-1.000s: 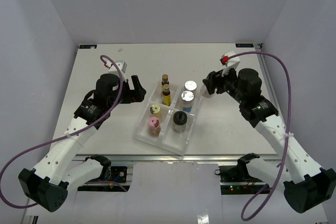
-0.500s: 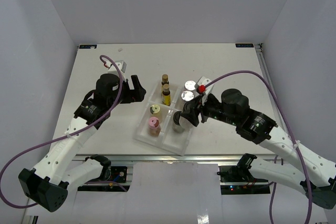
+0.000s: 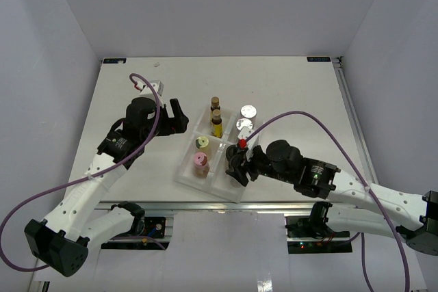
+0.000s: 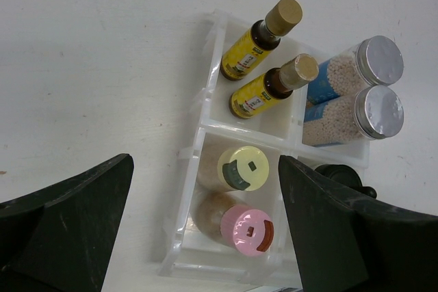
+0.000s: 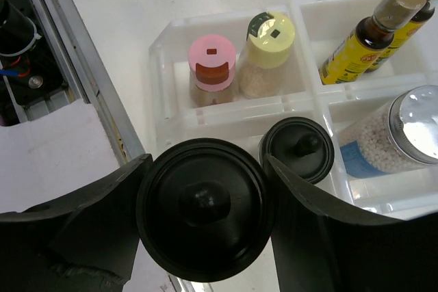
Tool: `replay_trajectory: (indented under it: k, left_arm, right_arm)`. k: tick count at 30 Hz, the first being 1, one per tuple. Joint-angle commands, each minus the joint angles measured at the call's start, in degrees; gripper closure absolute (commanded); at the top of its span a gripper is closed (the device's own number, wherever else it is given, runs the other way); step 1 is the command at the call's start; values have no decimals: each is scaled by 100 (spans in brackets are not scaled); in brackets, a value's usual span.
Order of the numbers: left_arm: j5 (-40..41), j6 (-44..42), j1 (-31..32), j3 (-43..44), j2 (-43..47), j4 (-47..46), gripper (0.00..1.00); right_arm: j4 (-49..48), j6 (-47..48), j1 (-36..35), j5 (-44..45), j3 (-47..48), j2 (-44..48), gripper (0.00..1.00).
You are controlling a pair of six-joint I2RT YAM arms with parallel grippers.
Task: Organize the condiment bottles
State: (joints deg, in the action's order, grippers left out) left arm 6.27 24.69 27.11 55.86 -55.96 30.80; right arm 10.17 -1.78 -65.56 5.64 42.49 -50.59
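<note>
My right gripper (image 5: 204,200) is shut on a black-capped jar (image 5: 204,208) and holds it over the near right compartment of the clear tray (image 5: 161,52), next to a second black-capped jar (image 5: 299,148) standing there. In the top view this gripper (image 3: 237,167) partly hides both jars. The tray (image 3: 182,172) also holds a pink-capped bottle (image 3: 200,161), a yellow-capped bottle (image 3: 202,142), two amber yellow-labelled bottles (image 3: 216,120) and two silver-lidded jars (image 3: 244,124). My left gripper (image 3: 179,118) is open and empty, left of the tray's far end; in its wrist view (image 4: 205,237) it looks down on the pink cap (image 4: 250,230).
The table's near metal rail (image 5: 75,46) lies just beside the tray's front edge. White walls enclose the table on three sides. The right arm's purple cable (image 3: 301,115) arcs over the table right of the tray.
</note>
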Motion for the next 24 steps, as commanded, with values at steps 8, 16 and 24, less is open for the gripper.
replay_trajectory:
  k: [8, 16, 24]
  left_arm:
    - [112, 9, -31, -80, 196, -126, 2]
    - [62, 66, -31, -224, 248, -215, 2]
    - [76, 54, -31, -215, 263, -215, 2]
  right_arm:
    - [-1635, 149, -542, 1039, -564, 81, 92]
    - [-1903, 346, -577, 994, -717, -134, 92]
    - [-2390, 354, -581, 1120, -1039, -178, 92]
